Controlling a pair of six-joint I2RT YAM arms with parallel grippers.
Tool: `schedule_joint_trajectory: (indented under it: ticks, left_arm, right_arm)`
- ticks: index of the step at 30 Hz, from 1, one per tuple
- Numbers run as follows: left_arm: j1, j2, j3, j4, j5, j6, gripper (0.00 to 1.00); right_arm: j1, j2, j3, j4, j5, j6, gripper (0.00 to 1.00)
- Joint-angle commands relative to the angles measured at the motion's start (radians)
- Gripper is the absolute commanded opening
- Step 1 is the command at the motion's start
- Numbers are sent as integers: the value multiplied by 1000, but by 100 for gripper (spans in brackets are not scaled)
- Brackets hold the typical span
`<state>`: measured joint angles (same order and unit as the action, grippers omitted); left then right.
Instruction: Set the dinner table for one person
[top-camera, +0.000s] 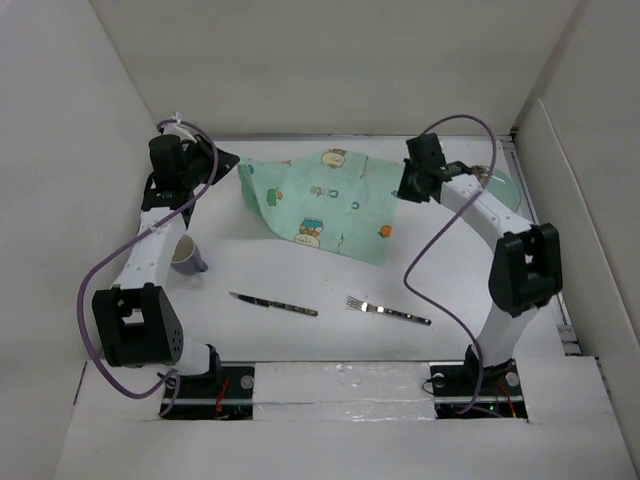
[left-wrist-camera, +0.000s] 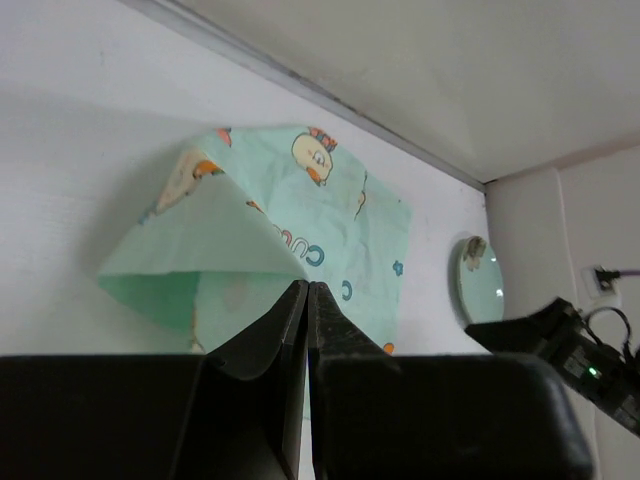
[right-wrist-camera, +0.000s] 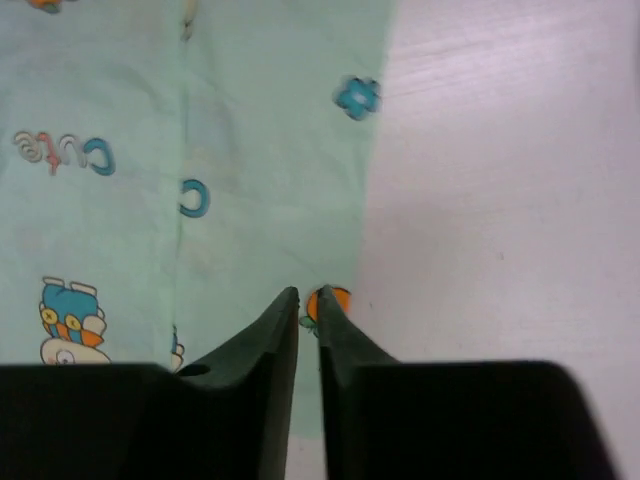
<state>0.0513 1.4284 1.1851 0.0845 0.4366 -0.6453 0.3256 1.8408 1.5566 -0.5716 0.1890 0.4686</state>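
Top external view: the dinner table (top-camera: 280, 262) lies white beneath the placemat (top-camera: 330, 205), with a cup (top-camera: 187, 256) to the placemat's near left, a knife (top-camera: 273, 304) and a fork (top-camera: 388, 311) on its near side, and a plate (top-camera: 497, 182) just off its right edge. Wrist views: my left gripper (left-wrist-camera: 307, 287) is clamped on the placemat's folded-over left corner. My right gripper (right-wrist-camera: 308, 297) has its jaws closed above the placemat's right edge.

One mint-green printed cloth placemat (top-camera: 325, 200); one knife (top-camera: 272, 304), dark handle; one fork (top-camera: 388, 311), dark handle; one pale cup (top-camera: 188, 256); one pale green round plate (top-camera: 497, 182); one white table (top-camera: 300, 345); two arms: left arm (top-camera: 140, 262), right arm (top-camera: 478, 212)
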Motion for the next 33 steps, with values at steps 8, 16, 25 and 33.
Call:
schedule_joint_trajectory:
  ticks: [8,16,25,33]
  left_arm:
    - [-1,-85,-79,0,-55,78,0]
    - [-1,-75,-85,8,-30,72,0]
    - [-1,-74,-73,9,-24,68,0]
    - [-1,-82,-68,8,-41,67,0]
  right_arm:
    - [105,-239,-490,174,-122,84,44]
    - [170,-66,-426,176,-94,77,54]
    - [219,11,-394,116,-16,103,47]
    - [279,21,-421,49,78,119,47]
